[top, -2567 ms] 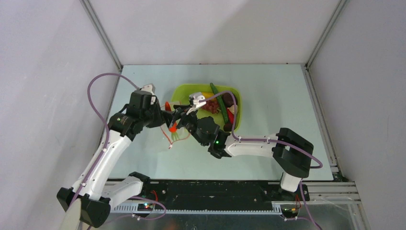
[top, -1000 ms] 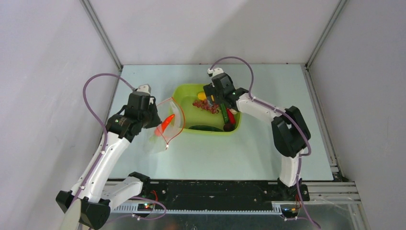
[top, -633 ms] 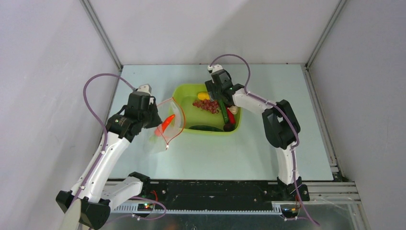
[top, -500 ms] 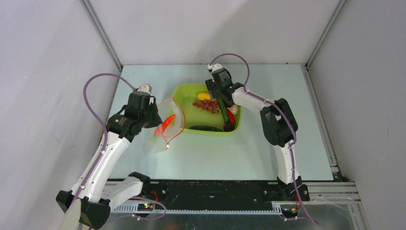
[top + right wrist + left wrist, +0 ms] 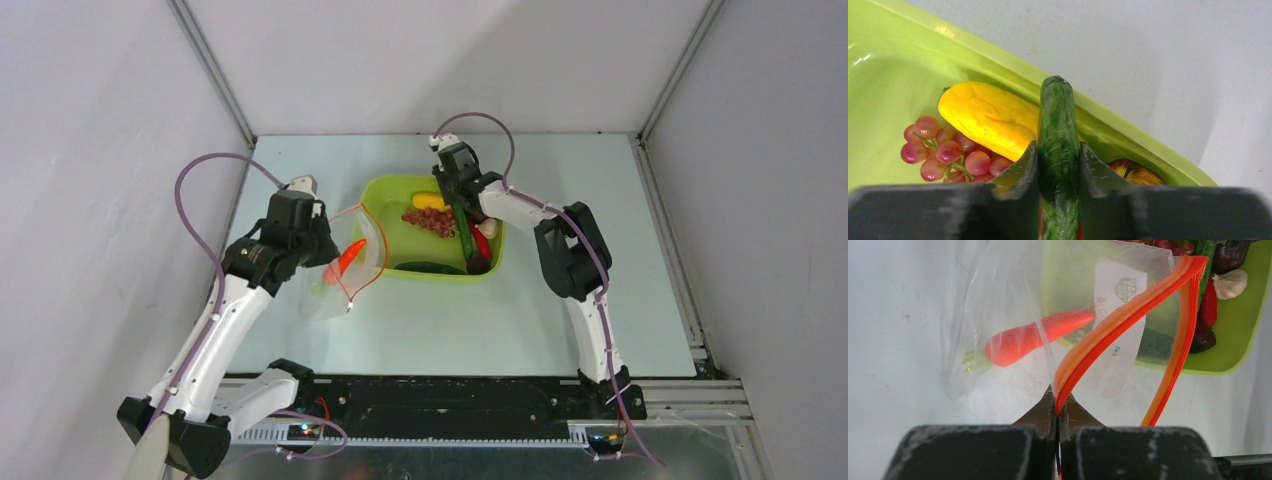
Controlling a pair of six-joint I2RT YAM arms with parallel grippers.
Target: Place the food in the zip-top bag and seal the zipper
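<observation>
- Closest to you, your left fingers (image 5: 1052, 414) are clamped tight on the zipper (image 5: 1120, 320). They pinch one side of the orange-red strip right where it rises out of them.
- From that pinch the zipper splits into two strands that bow apart, so the mouth of the zip-top bag (image 5: 998, 300) stands open.
- The bag rests on the tabletop (image 5: 560, 300) just left of the lime-green tray (image 5: 385, 205). From above, its open mouth edge overlaps the tray's left rim. Its white label (image 5: 1120, 287) shows through the clear plastic.
- The carrot (image 5: 1028, 340) is already inside the bag, lying at a slant with its pale green leafy end lowest.
- Farther out, the rest of the food sits in the tray. At its right end you have the chili (image 5: 1209, 305), the garlic (image 5: 1230, 282) and the maroon ball (image 5: 1204, 340), all close together.
- The grapes (image 5: 943, 150) lie nearer the middle, touching the lemon (image 5: 983, 115), which rests against the tray's far wall.
- Farthest from you, your right fingers (image 5: 1032, 165) grip the cucumber (image 5: 1057, 120), one finger pressed on each side. Its tip pokes out past them toward the tray's far rim, beside the lemon.
- You cannot tell from these views whether the cucumber is lifted clear of the tray floor.
</observation>
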